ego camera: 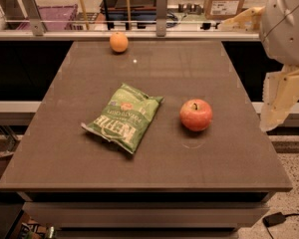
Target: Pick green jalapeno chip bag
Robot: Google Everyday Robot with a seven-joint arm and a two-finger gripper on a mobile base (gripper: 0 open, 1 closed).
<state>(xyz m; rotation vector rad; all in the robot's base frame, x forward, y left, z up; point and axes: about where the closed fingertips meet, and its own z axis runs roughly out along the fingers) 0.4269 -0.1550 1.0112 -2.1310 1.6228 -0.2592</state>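
From the claw [279,101] beside the table [214,173] — spread or pressed, I can't tell — the chip bag [123,117] lies toward nine o'clock, slanting one-to-seven.

A green chip bag [123,117] lies flat near the middle of a dark brown table [65,158], its white lettering upside down to the camera. A red apple [196,114] stands to its right, apart from it. An orange [119,42] sits near the far edge. The pale gripper [277,101] hangs beyond the table's right edge, level with the apple.
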